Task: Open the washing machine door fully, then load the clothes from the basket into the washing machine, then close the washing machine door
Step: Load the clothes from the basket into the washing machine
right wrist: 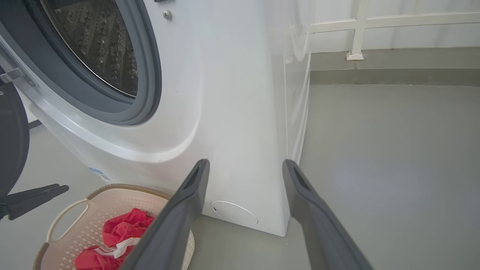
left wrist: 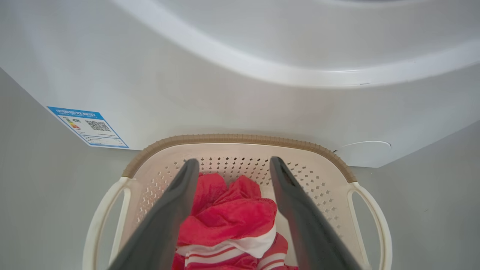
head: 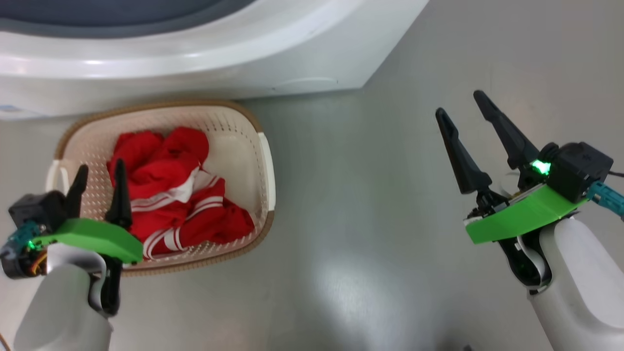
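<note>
left claw point(head: 101, 166) splayed above basket point(head: 239, 146)

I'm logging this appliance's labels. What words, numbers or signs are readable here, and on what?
Blue-edged sticker on the washing machine: a header line, a QR code and small print, all too blurred to read.
No other text is legible.

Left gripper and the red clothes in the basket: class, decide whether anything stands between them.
Nothing visible does. The left gripper stands open over the cream basket, aimed at the red clothes, which lie uncovered inside, with no lid or other item across them.
</note>
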